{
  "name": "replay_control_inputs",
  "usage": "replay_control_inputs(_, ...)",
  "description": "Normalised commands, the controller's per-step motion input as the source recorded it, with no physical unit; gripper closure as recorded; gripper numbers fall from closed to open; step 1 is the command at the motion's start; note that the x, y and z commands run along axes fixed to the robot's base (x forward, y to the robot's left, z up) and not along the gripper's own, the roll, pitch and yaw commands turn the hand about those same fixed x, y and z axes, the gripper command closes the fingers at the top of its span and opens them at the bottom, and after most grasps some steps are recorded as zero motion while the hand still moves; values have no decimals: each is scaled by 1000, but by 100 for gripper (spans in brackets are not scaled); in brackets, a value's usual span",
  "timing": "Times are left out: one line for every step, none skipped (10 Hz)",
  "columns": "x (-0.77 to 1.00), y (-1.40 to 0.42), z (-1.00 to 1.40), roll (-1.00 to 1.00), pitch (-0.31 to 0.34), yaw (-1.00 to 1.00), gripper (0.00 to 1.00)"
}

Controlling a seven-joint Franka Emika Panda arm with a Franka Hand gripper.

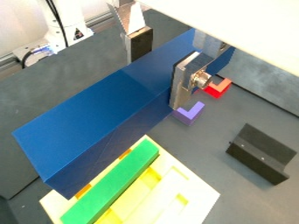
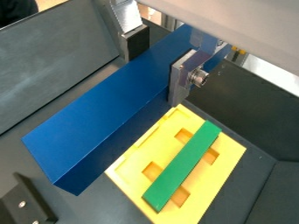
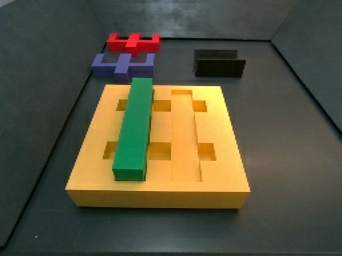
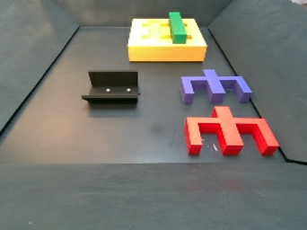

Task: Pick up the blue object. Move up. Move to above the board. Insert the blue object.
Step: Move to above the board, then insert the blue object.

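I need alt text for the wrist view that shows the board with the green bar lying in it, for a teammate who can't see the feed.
The gripper holds the blue object, a long bar, between its silver fingers, in the air partly over the board. A green bar lies in one of the yellow board's grooves. The dark fixture is at the picture's edge.

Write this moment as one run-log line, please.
pincer: shut on long blue bar, high up | yellow grooved board: below, green bar seated | side views: pincer unseen
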Motion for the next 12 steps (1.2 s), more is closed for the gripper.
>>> replay_control_inputs(59,-227,53,20,132,7,100)
replay_control_inputs(-40,-9,-9,0,0,0,100)
replay_control_inputs(0,0,-17,0,0,0,100)
replay_control_inputs(477,-60,-617,0,6,-69,100)
replay_control_inputs(794,-94,-1000,54,0,-46,100)
replay_control_inputs(846,-114,-1000,41,0,-14,100)
replay_control_inputs(809,-140,-1000,47,-7,0,100)
replay_control_inputs(774,-120,-1000,73,-1,0,100)
replay_control_inputs(469,-369,-811,240,0,203,100)
replay_control_inputs(423,-466,-769,264,0,231,100)
replay_control_inputs(380,-463,-771,264,0,266,100)
replay_control_inputs(357,-454,-769,264,-9,294,100)
